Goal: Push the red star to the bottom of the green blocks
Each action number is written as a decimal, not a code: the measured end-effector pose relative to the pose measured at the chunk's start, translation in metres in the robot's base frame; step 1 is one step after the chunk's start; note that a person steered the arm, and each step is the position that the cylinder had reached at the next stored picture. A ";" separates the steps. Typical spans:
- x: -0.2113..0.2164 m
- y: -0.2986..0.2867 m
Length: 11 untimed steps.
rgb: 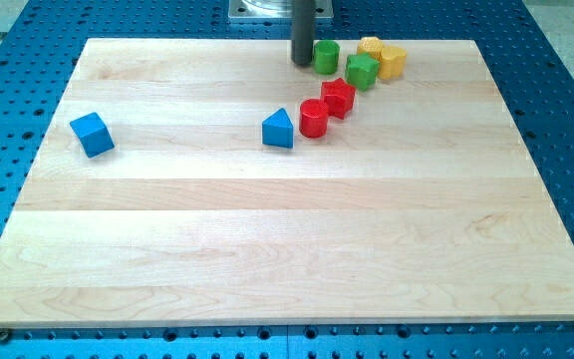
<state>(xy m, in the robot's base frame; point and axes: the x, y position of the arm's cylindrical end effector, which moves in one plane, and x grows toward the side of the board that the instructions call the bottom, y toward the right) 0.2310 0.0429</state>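
- My tip [302,63], end of a smooth dark rod with no jaws and holding nothing, stands just left of the green cylinder [326,56].
- Red star block [338,97] lies just below the green star block [362,71], beside the red cylinder [313,118].
- Two yellow blocks [384,58], two blue: cube [92,134], triangular prism [278,130].
- Pale wooden board [267,249].

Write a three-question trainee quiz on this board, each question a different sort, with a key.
1. True or false: my tip is just left of the green cylinder.
2. Which block touches the red star at its lower left? A) blue cube B) red cylinder C) blue triangle
3. Fill in: the two ___ blocks lie right of the green star.

Key: 1 true; 2 B; 3 yellow.
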 end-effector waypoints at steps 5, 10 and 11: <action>0.123 0.033; 0.170 0.016; 0.164 0.022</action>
